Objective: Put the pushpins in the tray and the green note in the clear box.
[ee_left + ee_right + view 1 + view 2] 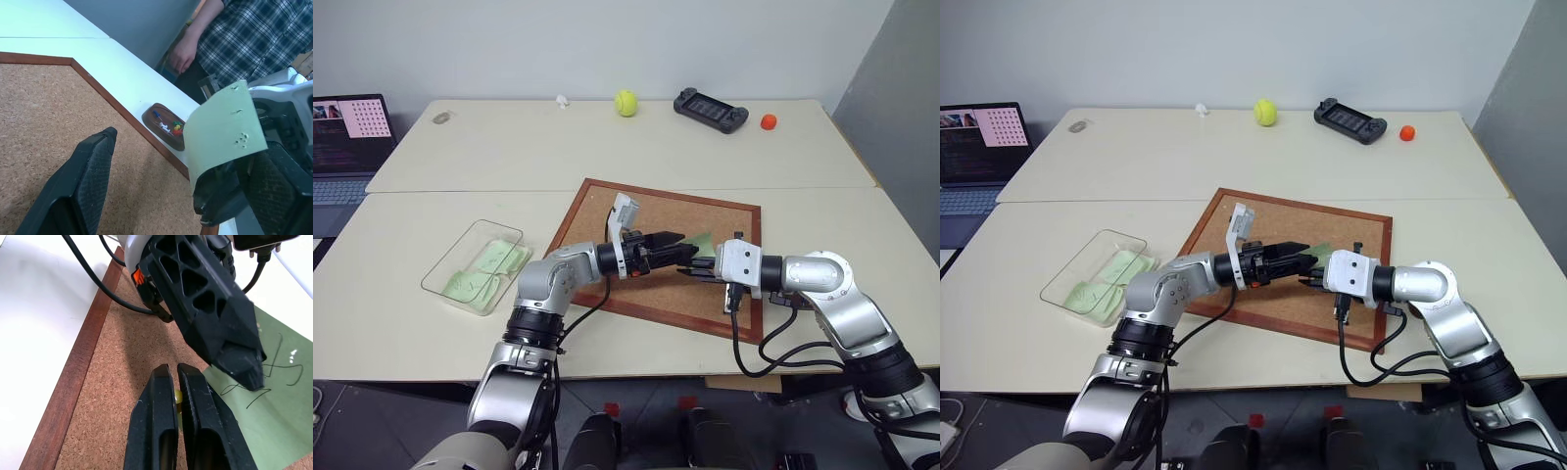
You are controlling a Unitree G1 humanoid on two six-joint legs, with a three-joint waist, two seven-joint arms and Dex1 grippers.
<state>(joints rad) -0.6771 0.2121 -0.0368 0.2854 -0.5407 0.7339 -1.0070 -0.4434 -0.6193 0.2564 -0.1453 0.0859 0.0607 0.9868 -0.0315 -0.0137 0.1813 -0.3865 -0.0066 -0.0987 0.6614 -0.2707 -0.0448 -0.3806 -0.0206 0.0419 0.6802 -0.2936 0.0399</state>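
My arms are silver-grey shells with black joint rings; black cables loop under my right forearm (832,294). My fingers (164,431) are matte black, ribbed, with an orange wrist mark.

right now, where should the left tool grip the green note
The free half of the green note, one finger on each flat face, clear of the shut right tool pinching its edge. The sheet stands on edge between the open left tool's fingers, so likely come straight in from the robot's left.
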